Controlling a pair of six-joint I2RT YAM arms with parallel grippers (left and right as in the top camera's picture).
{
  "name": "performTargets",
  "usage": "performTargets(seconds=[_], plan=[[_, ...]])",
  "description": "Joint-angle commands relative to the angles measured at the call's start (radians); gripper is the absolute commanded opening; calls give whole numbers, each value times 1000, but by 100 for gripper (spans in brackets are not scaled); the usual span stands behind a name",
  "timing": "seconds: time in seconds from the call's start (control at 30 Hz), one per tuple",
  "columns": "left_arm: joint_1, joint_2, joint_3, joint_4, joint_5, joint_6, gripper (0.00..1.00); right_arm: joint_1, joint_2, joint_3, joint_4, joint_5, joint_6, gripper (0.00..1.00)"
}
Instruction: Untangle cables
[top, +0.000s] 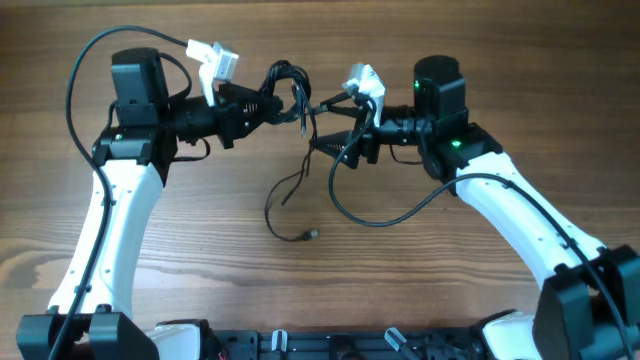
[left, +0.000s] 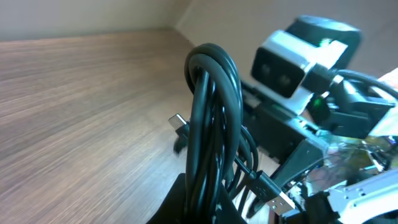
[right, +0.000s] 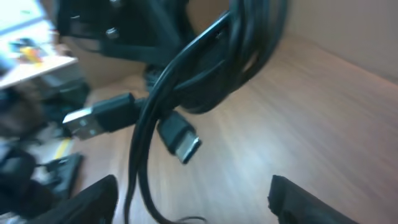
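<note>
**Worktop** (top: 480, 40): bare wood grain. Two arms meet above its far middle.

**Left fingers** (left: 171, 208): closed on the cables (left: 214, 124), pinching a bunched coil that is held up off the worktop.

**Right fingers** (right: 93, 199): spread wide and gripping nothing. They face the coil, and one strand hangs down through the gap between them. Whether it touches either finger cannot be told.

**Cables, handling (judged):**
- They look light and limp, with a smooth jacket, so a loose pinch would probably let a strand slide.
- They have no stiffness of their own, so pulling one strand is likely to drag the whole coil and tighten any crossing.
- The best hold seems to be a free strand just behind a plug, or the rigid plug body itself, not the metal tip.

**Cables, appearance:** thin, black and glossy. Several turns are wound together at the left fingers. From there a tail curls nearer the front.

**Plugs:** two silver-tipped ends dangle beside the coil, one broad (right: 93, 118) and one narrower (right: 181, 140). A third small plug (top: 308, 236) lies on the worktop at the end of the tail.
</note>
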Motion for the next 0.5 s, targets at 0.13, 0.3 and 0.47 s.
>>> performTargets(seconds=[0.13, 0.3, 0.47], plan=[[2, -23, 3, 2, 48, -1, 5, -1, 62, 10, 27, -224, 97, 16], [-45, -23, 3, -19, -192, -2, 4, -4, 60, 10, 61, -223, 363, 4], [-136, -23, 3, -21, -418, -1, 4, -4, -18, 10, -57, 32, 393, 4]])
